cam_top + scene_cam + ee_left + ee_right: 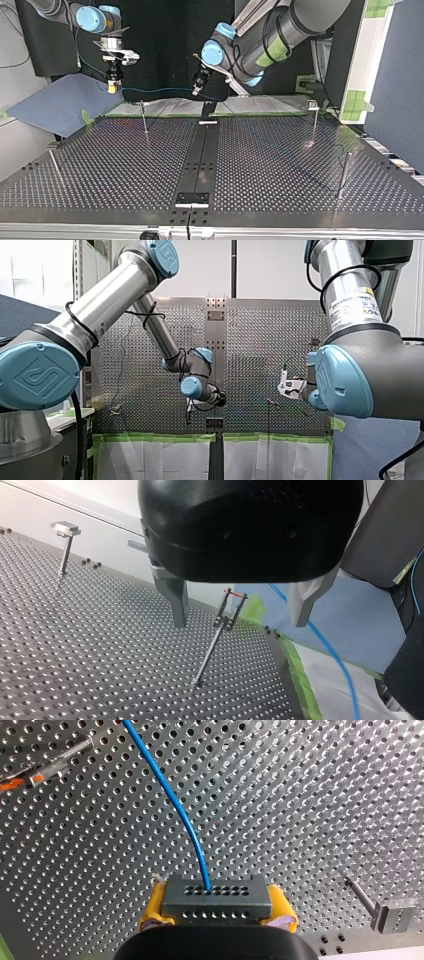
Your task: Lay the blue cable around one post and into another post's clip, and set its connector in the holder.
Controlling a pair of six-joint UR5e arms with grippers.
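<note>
A: Starting closest, with my right tool [216, 914]. Clamped or loose?

B: Clamped. Squeezes the grey connector [217, 896] between yellow pads [154, 910], one at each end, rows of small holes facing out.

A: And the blue cable [170, 795]?

B: Comes out of the connector's upper row of holes, then bends away over the perforated table [310, 795]. Seen from the top view, stretches through the air in a shallow sag from that tool across to my left tool [196, 90], above the table's edge on the arms' side.

A: Pinched there too?

B: No. Holds its metal and pale fingers [175, 600] wide apart, gripping nothing. As for the cable, slips past just beside the pale one; cannot tell whether touching.

A: Moving outward from that tool?

B: Look ahead of the gap for a thin leaning post with a red-tipped forked clip [229, 611], planted in the table and apart from the cable. Farther back, near the table's edge, find a second post topped by a flat grey holder [65, 529], well apart from the connector.

A: Beyond that?

B: Green tape [300, 680] along the table's edge, then a blue sheet [350, 615] past it.

A: And across the table from the arms?

B: One bare post [345, 172], toward the right side edge in the top view, well apart from the tools.
</note>
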